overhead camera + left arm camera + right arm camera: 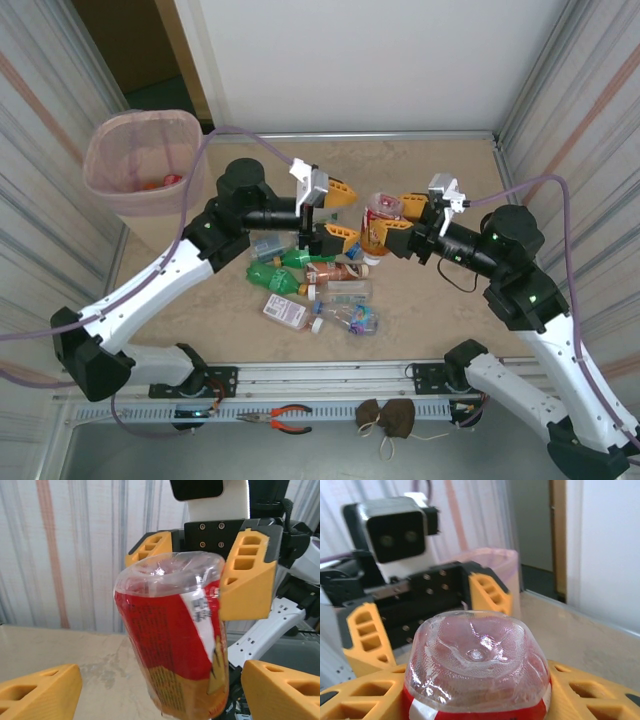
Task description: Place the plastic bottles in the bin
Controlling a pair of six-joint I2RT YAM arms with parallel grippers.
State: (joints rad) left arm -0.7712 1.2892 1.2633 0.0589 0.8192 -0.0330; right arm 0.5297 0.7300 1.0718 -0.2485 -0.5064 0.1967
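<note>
Tabletop mottled beige, bottles strewn, corrugated walls, white back panel

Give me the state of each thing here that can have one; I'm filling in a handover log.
left claw: open, empty.
right claw: shut on the red-labelled bottle.
red-labelled bottle: held off the table, base up.
bin: upright, something red inside.
loose bottles: lying in a heap on the table.
</note>
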